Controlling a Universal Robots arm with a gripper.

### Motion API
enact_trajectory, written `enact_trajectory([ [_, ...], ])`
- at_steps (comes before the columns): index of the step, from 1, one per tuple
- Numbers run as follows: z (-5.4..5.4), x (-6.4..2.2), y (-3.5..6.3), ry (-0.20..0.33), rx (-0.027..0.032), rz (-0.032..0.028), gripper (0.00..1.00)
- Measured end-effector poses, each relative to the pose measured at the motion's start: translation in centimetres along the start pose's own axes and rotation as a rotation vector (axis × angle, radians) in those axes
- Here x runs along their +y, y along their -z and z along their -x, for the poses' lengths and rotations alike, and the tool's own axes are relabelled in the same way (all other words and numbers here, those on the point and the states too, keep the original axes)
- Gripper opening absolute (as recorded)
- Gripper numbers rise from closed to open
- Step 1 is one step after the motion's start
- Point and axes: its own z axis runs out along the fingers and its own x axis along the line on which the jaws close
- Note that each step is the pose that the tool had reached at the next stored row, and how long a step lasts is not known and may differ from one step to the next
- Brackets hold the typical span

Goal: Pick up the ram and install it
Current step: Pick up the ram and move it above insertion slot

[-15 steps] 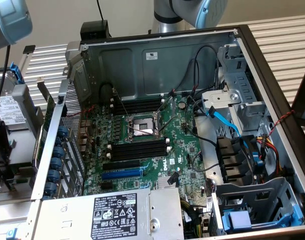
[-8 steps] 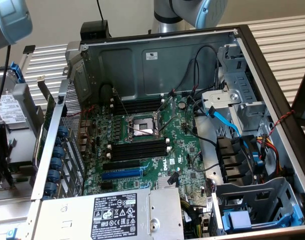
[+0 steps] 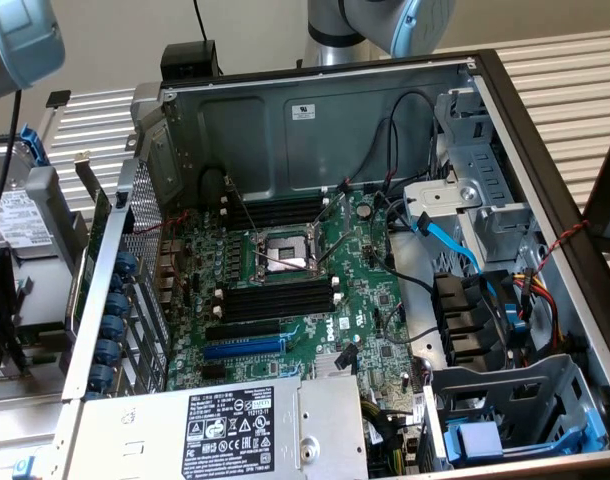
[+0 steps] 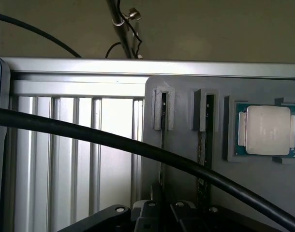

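Note:
The ram stands on edge in a slot of a grey holder, so I see only its thin edge. My gripper sits right at the stick's near end, its dark fingers closed in against the edge. A second stick stands in the neighbouring slot. In the exterior view, the open computer case holds the motherboard with long black slots and a blue slot. The arm's blue-grey link hangs over the exterior view's left, outside the case.
A processor chip lies in a recess of the same holder. A thick black cable crosses in front of the holder. Inside the case are a processor socket, loose cables, drive bays and the power supply.

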Motion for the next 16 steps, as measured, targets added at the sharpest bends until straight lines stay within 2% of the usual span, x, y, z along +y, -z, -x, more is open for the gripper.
enact_trajectory([
  [10, 0.0, 0.05, 0.90, 0.000, 0.0017, 0.0000, 0.14],
  [16, 0.0, 0.16, 2.23, 0.000, 0.0026, 0.0002, 0.14],
])
